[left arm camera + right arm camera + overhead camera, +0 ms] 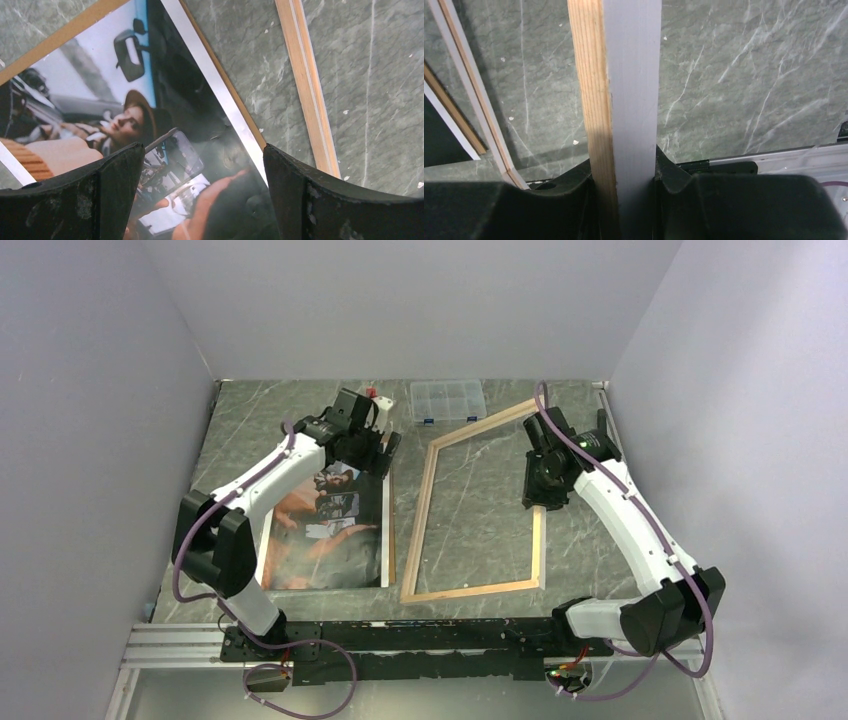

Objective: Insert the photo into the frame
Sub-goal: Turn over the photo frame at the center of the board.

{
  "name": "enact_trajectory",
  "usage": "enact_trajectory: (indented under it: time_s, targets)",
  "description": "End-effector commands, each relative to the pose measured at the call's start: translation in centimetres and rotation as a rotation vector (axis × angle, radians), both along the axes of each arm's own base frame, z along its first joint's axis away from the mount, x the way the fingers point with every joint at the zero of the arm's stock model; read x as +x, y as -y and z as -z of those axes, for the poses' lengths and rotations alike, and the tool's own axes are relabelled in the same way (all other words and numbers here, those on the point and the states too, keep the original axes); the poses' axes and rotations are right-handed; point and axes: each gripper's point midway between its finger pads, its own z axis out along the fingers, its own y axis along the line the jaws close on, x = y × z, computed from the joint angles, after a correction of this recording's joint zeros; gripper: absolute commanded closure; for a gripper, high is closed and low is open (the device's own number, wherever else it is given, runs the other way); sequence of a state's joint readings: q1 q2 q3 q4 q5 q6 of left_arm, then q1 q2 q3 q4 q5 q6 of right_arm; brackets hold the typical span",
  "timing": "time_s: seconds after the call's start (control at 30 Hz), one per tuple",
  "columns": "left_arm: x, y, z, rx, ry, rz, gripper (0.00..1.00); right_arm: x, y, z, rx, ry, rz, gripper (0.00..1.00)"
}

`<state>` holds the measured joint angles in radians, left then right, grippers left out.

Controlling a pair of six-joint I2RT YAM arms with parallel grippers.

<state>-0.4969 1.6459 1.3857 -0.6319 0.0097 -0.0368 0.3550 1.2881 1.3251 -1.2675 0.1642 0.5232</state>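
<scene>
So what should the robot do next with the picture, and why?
Probably lower the left gripper and pinch the edge of the photo nearest the frame. Its jaws stand open over the photo, which lies flat beside the frame, not in it, while the right gripper is clamped on the frame's side rail.

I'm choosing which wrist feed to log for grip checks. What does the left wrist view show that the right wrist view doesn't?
Only left wrist: the picture on the photo, a woman in a hat under a rear-view mirror, a brown backing board edging it, and the wide-open left gripper. Only right wrist: the right gripper shut on a rail of the frame, wood side and white face showing, plus a metal rail. Both: the green marbled table and the frame's wood rail nearest the photo.
</scene>
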Motion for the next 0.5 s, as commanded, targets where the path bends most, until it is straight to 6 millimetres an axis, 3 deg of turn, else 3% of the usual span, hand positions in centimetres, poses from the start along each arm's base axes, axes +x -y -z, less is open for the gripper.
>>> enact_trajectory:
  time_s: [0.0,0.23,0.47]
  targets:
    - [0.0,-0.4,-1.0,-0.007,0.047,0.012,0.07,1.8,0.5,0.0,-0.030,0.084,0.000,0.71]
    - [0.2,-1.7,2.1,0.098,0.067,0.066,0.06,2.2,0.3,2.0,-0.028,0.063,-0.007,0.71]
    - [0.4,-1.1,6.1,0.187,0.056,0.122,0.06,2.4,1.0,3.1,-0.057,0.046,0.004,0.68]
